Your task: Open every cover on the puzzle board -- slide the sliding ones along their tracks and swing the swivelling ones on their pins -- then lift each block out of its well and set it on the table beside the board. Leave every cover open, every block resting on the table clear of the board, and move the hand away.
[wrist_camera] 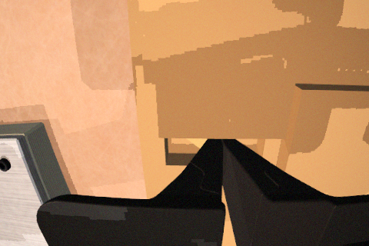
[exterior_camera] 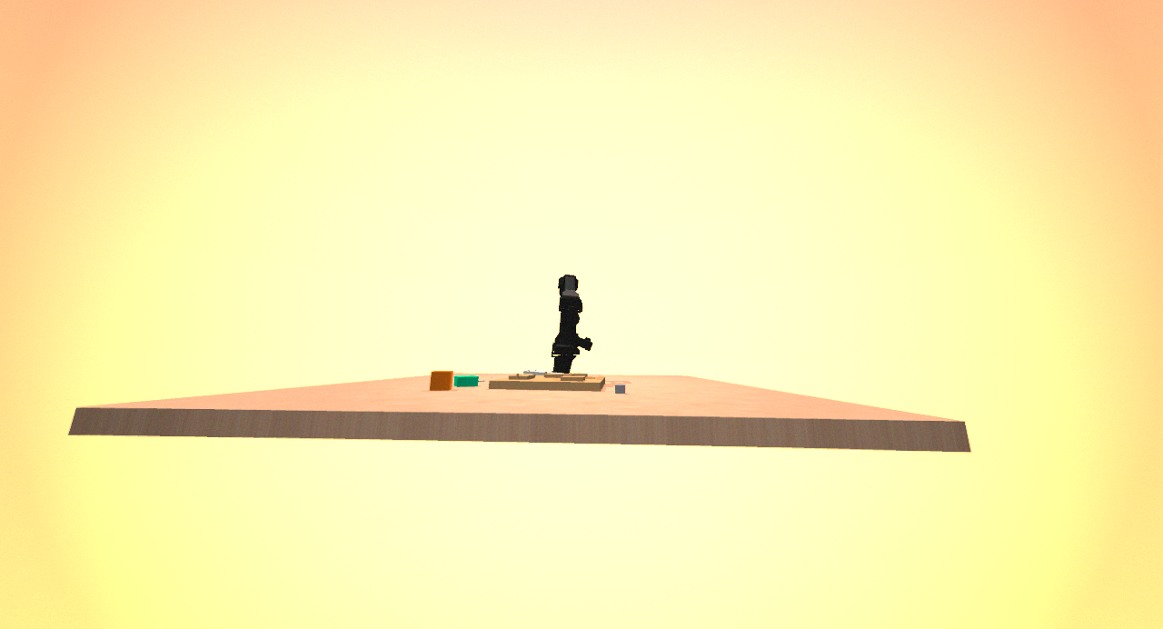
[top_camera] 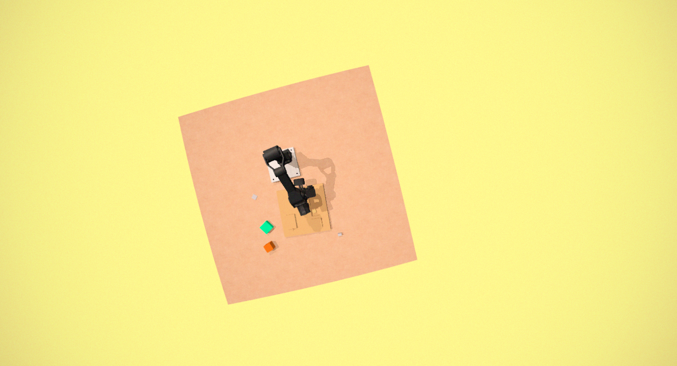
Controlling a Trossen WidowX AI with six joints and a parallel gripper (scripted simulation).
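Observation:
The tan puzzle board (top_camera: 303, 229) (exterior_camera: 546, 385) (wrist_camera: 238, 108) lies below the arm. My gripper (wrist_camera: 218, 143) is shut and empty, low over the board; its fingertips are hidden behind the arm in the top view. In the wrist view a square well (wrist_camera: 174, 158) shows partly behind the left finger, and a raised cover (wrist_camera: 350, 123) is at the right. A green block (top_camera: 266, 227) (exterior_camera: 465, 380) and an orange block (top_camera: 268, 246) (exterior_camera: 442, 380) rest on the table left of the board. The arm and its shadow hide part of the board.
The arm's pale base plate (top_camera: 292, 171) (wrist_camera: 13, 188) stands behind the board. A small grey piece (top_camera: 254, 197) lies left of the board, and another small grey piece (top_camera: 339, 234) (exterior_camera: 620, 388) lies off its front right corner.

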